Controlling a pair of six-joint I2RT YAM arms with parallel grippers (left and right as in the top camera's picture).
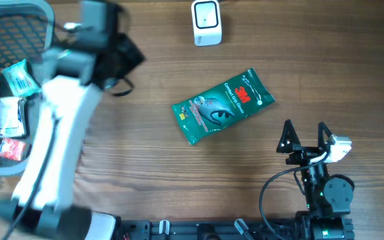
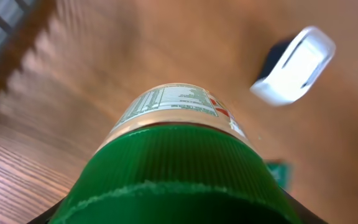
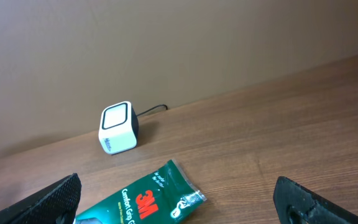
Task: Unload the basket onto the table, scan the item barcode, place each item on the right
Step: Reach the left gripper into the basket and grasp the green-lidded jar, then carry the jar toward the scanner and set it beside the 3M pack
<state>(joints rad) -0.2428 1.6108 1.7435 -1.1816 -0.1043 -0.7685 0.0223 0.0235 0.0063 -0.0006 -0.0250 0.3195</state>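
The item is a bottle (image 2: 173,112) with a ribbed green cap and a printed white label, and it fills the left wrist view. My left gripper (image 1: 120,55) is shut on it at the cap end, held above the table's back left; in the overhead view the arm is blurred and hides the bottle. The white cube scanner (image 1: 207,22) stands at the back middle, and is seen beyond the bottle as a white block (image 2: 294,65). My right gripper (image 1: 305,133) is open at the front right with nothing between its fingers.
A green 3M glove packet (image 1: 222,105) lies flat mid-table, in front of the right gripper (image 3: 182,199). A grey mesh basket (image 1: 5,27) at the far left holds several small packets. The scanner (image 3: 118,127) has a cable running back to the wall.
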